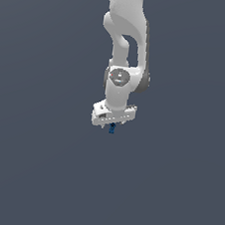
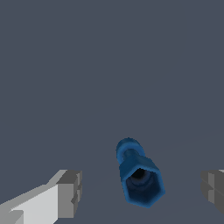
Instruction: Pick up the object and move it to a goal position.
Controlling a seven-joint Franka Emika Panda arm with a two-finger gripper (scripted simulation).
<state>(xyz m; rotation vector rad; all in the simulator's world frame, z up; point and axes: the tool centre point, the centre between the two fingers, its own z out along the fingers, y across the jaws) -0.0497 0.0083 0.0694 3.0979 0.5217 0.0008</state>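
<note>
The object [image 2: 139, 175] is a tiny dark-blue peg with a hexagonal hollow end and a rounded knob at the other. In the exterior view the object [image 1: 111, 129] shows just below the white hand. My gripper [image 2: 140, 192] is open, with one grey fingertip [image 2: 70, 192] on one side of the peg and the other fingertip [image 2: 213, 188] on the far side, neither touching it. In the exterior view the gripper [image 1: 112, 126] hangs straight above the peg, and its fingers are too small to make out.
A plain dark grey-blue surface [image 1: 36, 175] fills everything around the arm. The white arm [image 1: 124, 46] comes down from the top of the exterior view. No other objects or goal marker show.
</note>
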